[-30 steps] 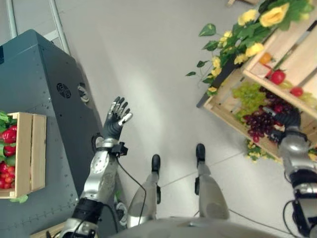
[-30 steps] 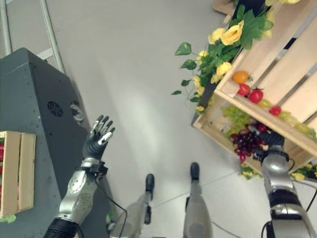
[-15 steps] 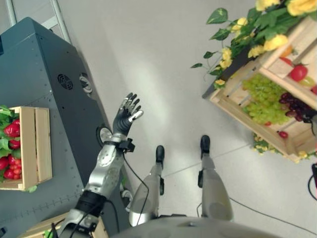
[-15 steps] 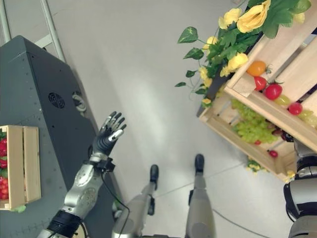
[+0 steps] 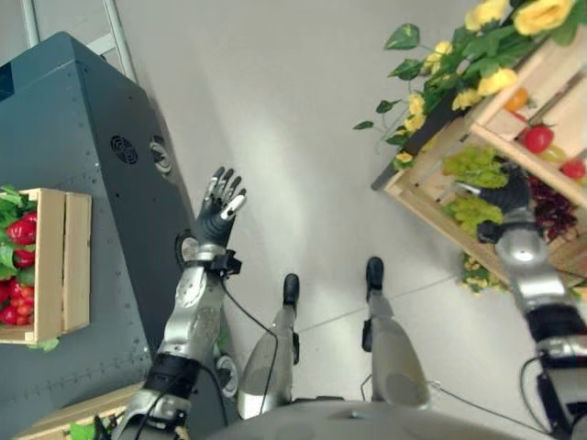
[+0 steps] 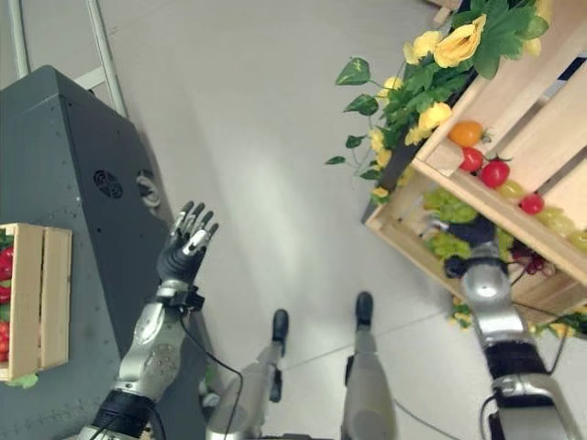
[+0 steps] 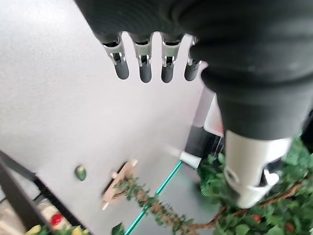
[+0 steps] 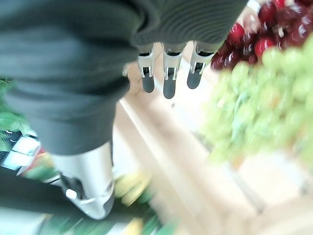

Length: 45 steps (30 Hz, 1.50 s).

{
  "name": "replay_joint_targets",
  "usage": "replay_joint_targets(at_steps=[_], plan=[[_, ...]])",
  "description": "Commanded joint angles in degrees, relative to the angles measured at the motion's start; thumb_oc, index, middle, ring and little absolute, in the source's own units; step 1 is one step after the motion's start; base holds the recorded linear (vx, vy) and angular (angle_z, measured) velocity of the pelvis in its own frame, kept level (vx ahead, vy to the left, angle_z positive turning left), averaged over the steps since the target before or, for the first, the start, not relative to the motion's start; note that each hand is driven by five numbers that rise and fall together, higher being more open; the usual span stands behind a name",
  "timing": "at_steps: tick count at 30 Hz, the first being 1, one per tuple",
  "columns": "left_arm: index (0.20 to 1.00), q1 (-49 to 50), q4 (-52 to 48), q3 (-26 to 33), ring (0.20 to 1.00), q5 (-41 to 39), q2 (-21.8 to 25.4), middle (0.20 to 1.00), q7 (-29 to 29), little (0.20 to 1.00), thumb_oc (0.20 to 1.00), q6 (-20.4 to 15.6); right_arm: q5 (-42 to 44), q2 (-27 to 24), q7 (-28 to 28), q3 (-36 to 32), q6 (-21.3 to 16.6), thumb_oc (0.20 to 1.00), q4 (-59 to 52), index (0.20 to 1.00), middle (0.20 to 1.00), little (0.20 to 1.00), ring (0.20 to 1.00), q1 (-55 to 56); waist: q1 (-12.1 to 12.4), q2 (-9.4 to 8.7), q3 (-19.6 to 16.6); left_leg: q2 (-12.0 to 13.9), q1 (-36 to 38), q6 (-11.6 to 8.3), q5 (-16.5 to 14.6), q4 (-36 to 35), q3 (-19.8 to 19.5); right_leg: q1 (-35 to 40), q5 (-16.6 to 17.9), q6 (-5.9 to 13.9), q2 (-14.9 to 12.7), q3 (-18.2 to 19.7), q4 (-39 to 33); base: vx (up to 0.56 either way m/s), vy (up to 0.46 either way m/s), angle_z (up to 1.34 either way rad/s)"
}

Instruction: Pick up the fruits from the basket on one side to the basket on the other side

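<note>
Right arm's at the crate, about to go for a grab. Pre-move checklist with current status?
1. Right hand empty: ok, fingers straight, nothing held.
2. Right hand at the crate: ok, over the green grapes.
3. Target within the fingers: not ok, grapes lie beside them, not enclosed.
4. Dark grapes in the way: cannot tell.
5. Left hand out of the way: ok, raised open over the floor.
6. Receiving crate has room: cannot tell, cut off by the edge.

Yellow flowers (image 5: pixel 477 41) with green leaves trail along the top right; a dark grey cabinet (image 5: pixel 92 183) stands left, on grey floor (image 5: pixel 275 110).
</note>
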Motion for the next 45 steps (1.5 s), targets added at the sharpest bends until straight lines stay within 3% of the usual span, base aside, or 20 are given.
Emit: replay_joint_targets(at_steps=[1, 11, 13, 18, 21, 22, 23, 25, 28, 30, 31, 32, 37, 38, 39, 40, 42, 43, 44, 45], plan=[[1.000, 0.7, 1.5, 0.0, 1.000, -0.4, 0.5, 1.000, -0.4, 1.000, 1.000, -3.8, -0.3, 1.1, 4.1, 2.3, -4.4, 1.000, -7.0, 1.000, 1.000, 1.000, 1.000, 3.0, 0.9, -3.30, -6.0, 0.9, -1.5, -1.49, 0.7, 0.8, -2.3, 2.5, -10.5, 1.76, 0.5, -1.8, 4.2, 0.03, -0.088, 0.13], [1.000, 2.5, 4.5, 0.4, 1.000, 1.7, 0.0, 1.000, 0.6, 1.000, 1.000, -5.0, 1.2, 4.0, 9.6, 10.5, -5.3, 1.000, -15.6, 1.000, 1.000, 1.000, 1.000, 5.8, 2.4, -3.98, -7.7, 3.1, 0.3, -3.32, 1.4, 2.7, -3.9, 7.5, -13.4, 0.45, 1.9, -6.3, 4.9, 0.01, -0.075, 0.20], [1.000, 2.2, 5.4, 0.0, 1.000, 1.8, -0.5, 1.000, 1.0, 1.000, 1.000, -5.1, 2.0, 4.2, 9.6, 11.4, -5.3, 1.000, -16.2, 1.000, 1.000, 1.000, 1.000, 5.8, 2.1, -4.04, -7.7, 3.7, -0.4, -3.22, 2.1, 3.9, -0.6, 8.3, -13.8, 0.40, 0.8, -8.4, 5.1, -0.02, 0.003, 0.42], [1.000, 1.3, 8.6, -0.9, 1.000, 2.0, -1.9, 1.000, 1.4, 1.000, 1.000, -5.5, 1.5, 4.4, 8.9, 13.3, -4.6, 1.000, -16.5, 1.000, 1.000, 1.000, 1.000, 6.5, 0.6, -3.89, -9.6, 7.0, 0.1, -2.01, 2.8, 5.4, 15.1, 10.4, -13.6, 1.24, -1.8, -15.4, 5.3, -0.04, -0.004, 0.88], [1.000, 2.5, 8.7, -0.5, 1.000, 2.8, -1.8, 1.000, 1.2, 1.000, 1.000, -5.7, 0.8, 4.5, 9.2, 14.3, -4.3, 1.000, -16.2, 1.000, 1.000, 1.000, 1.000, 6.9, 0.8, -4.61, -10.6, 7.4, 2.4, -1.98, -0.5, 8.9, 16.6, 12.5, -13.5, 1.07, -3.0, -18.4, 5.3, 0.01, 0.016, 0.79], [1.000, 3.1, 9.2, -0.1, 1.000, 2.7, -1.6, 1.000, 0.7, 1.000, 1.000, -5.7, 1.0, 4.8, 9.7, 14.8, -4.2, 1.000, -15.9, 1.000, 1.000, 1.000, 1.000, 7.3, 1.1, -5.23, -11.6, 6.9, 4.0, -1.54, -3.1, 10.5, 16.9, 13.3, -13.6, 0.88, -4.0, -20.5, 5.6, 0.01, 0.046, 0.54], [1.000, 3.2, 9.2, -0.1, 1.000, 2.7, -1.6, 1.000, 0.7, 1.000, 1.000, -5.7, 1.0, 4.8, 9.7, 14.8, -4.3, 1.000, -15.9, 1.000, 1.000, 1.000, 1.000, 7.3, 1.0, -5.23, -11.6, 6.8, 4.0, -1.52, -3.1, 10.6, 16.8, 13.4, -13.6, 0.91, -4.0, -20.6, 5.6, -0.02, 0.058, 0.51], [1.000, 3.0, 10.5, -0.6, 1.000, 1.8, -1.9, 1.000, 0.0, 1.000, 1.000, -5.5, 1.1, 5.0, 9.6, 14.9, -4.3, 1.000, -15.7, 1.000, 1.000, 1.000, 1.000, 7.8, 0.4, -5.14, -12.9, 6.5, 5.5, -1.03, -4.4, 10.1, 20.9, 13.8, -13.9, 1.04, -5.1, -24.3, 6.4, -0.03, 0.066, 0.87], [1.000, 3.5, 10.9, -0.9, 1.000, 2.9, -1.5, 1.000, -0.2, 1.000, 1.000, -5.3, 1.5, 6.4, 9.4, 15.2, -4.1, 1.000, -14.6, 1.000, 1.000, 1.000, 1.000, 7.9, 1.3, -5.39, -14.3, 5.2, 6.0, -0.68, -3.6, 8.5, 20.9, 15.3, -12.7, 1.56, -5.6, -26.1, 6.1, 0.12, 0.111, 1.20], [1.000, 4.2, 10.6, -0.4, 1.000, 3.8, -0.9, 1.000, 0.0, 1.000, 1.000, -5.4, 1.8, 7.5, 9.8, 15.6, -3.7, 1.000, -13.6, 1.000, 1.000, 1.000, 1.000, 8.2, 2.1, -5.75, -15.3, 4.8, 7.3, -0.68, -5.2, 7.6, 19.7, 17.0, -13.4, 2.58, -5.7, -25.9, 6.4, 0.10, 0.161, 0.64], [1.000, 4.6, 10.5, -0.2, 1.000, 4.5, -0.4, 1.000, -0.2, 1.000, 1.000, -5.3, 1.8, 8.5, 10.0, 16.0, -3.6, 1.000, -12.9, 1.000, 1.000, 1.000, 1.000, 8.0, 3.1, -6.64, -15.4, 4.0, 6.9, 0.50, -4.4, 7.5, 19.9, 17.4, -12.0, 2.58, -6.9, -27.8, 6.8, 0.14, 0.099, 0.56], [1.000, 4.6, 10.5, -0.1, 1.000, 4.5, -0.3, 1.000, -0.1, 1.000, 1.000, -5.3, 1.8, 8.6, 10.0, 16.0, -3.6, 1.000, -12.8, 1.000, 1.000, 1.000, 1.000, 7.9, 2.9, -6.64, -15.7, 4.1, 7.5, 0.07, -5.4, 7.2, 18.9, 17.9, -13.0, 3.09, -6.5, -26.6, 6.6, -0.01, 0.158, 0.65], [1.000, 4.5, 11.0, -0.3, 1.000, 8.5, 0.6, 1.000, 1.6, 1.000, 1.000, -5.7, 1.6, 10.6, 9.6, 16.9, -3.3, 1.000, -10.3, 1.000, 1.000, 1.000, 1.000, 8.0, 5.7, -8.02, -16.6, 0.6, 6.9, 2.66, -4.9, 5.4, 16.2, 18.7, -11.1, 4.29, -10.0, -29.7, 9.1, 0.10, 0.154, 0.44], [1.000, 4.3, 11.3, -0.4, 1.000, 8.7, 0.6, 1.000, 1.9, 1.000, 1.000, -5.7, 1.4, 10.8, 9.5, 17.1, -3.3, 1.000, -10.1, 1.000, 1.000, 1.000, 1.000, 7.9, 5.8, -8.15, -17.0, 0.0, 7.6, 2.82, -6.1, 4.7, 14.5, 19.0, -12.3, 5.29, -10.4, -28.7, 10.4, 0.01, 0.221, 0.55], [1.000, 4.1, 11.3, -0.6, 1.000, 9.2, 0.7, 1.000, 2.3, 1.000, 1.000, -5.8, 1.1, 11.0, 9.1, 17.0, -3.2, 1.000, -10.0, 1.000, 1.000, 1.000, 1.000, 7.8, 6.3, -8.16, -16.6, -1.0, 7.2, 3.70, -5.1, 4.7, 14.4, 18.6, -11.3, 5.01, -11.8, -30.3, 12.3, 0.16, 0.188, 0.58], [1.000, 3.9, 11.4, -0.7, 1.000, 9.4, 0.8, 1.000, 2.5, 1.000, 1.000, -5.8, 1.0, 11.4, 9.0, 16.9, -3.1, 1.000, -9.6, 1.000, 1.000, 1.000, 1.000, 7.9, 6.3, -8.06, -16.7, -1.4, 8.0, 3.81, -6.3, 4.1, 12.5, 18.6, -12.3, 5.74, -11.9, -28.6, 14.1, 0.01, 0.230, 0.45], [1.000, 3.3, 11.8, -1.6, 1.000, 10.0, 0.9, 1.000, 2.9, 1.000, 1.000, -5.6, 0.8, 11.7, 8.5, 16.7, -2.9, 1.000, -9.4, 1.000, 1.000, 1.000, 1.000, 8.2, 5.9, -7.91, -16.1, -3.5, 8.1, 5.39, -5.4, 3.7, 10.7, 17.3, -10.4, 5.93, -14.3, -27.5, 18.8, 0.10, 0.242, 0.89], [1.000, 2.5, 12.4, -2.8, 1.000, 10.2, 1.0, 1.000, 3.3, 1.000, 1.000, -5.5, 0.6, 12.1, 8.2, 16.4, -2.6, 1.000, -8.8, 1.000, 1.000, 1.000, 1.000, 8.8, 4.3, -7.33, -16.0, -4.8, 9.1, 6.32, -5.4, 3.2, 7.3, 15.4, -9.2, 5.95, -14.6, -19.5, 24.0, 0.17, 0.232, 1.11], [1.000, 2.2, 12.5, -3.3, 1.000, 10.3, 1.1, 1.000, 3.7, 1.000, 1.000, -5.6, 0.3, 12.0, 7.9, 16.3, -2.5, 1.000, -8.7, 1.000, 1.000, 1.000, 1.000, 8.8, 3.1, -6.94, -15.8, -5.2, 9.8, 6.53, -5.1, 2.8, 5.1, 13.6, -8.9, 5.83, -12.7, -13.0, 26.3, 0.12, 0.163, 1.41], [1.000, 2.1, 12.5, -3.3, 1.000, 10.3, 1.0, 1.000, 3.8, 1.000, 1.000, -5.6, 0.3, 12.0, 7.9, 16.3, -2.5, 1.000, -8.7, 1.000, 1.000, 1.000, 1.000, 8.7, 3.3, -6.89, -16.0, -5.2, 9.5, 6.57, -4.9, 2.8, 5.3, 13.2, -8.7, 5.78, -12.6, -12.8, 26.2, 0.05, 0.057, 1.49]])
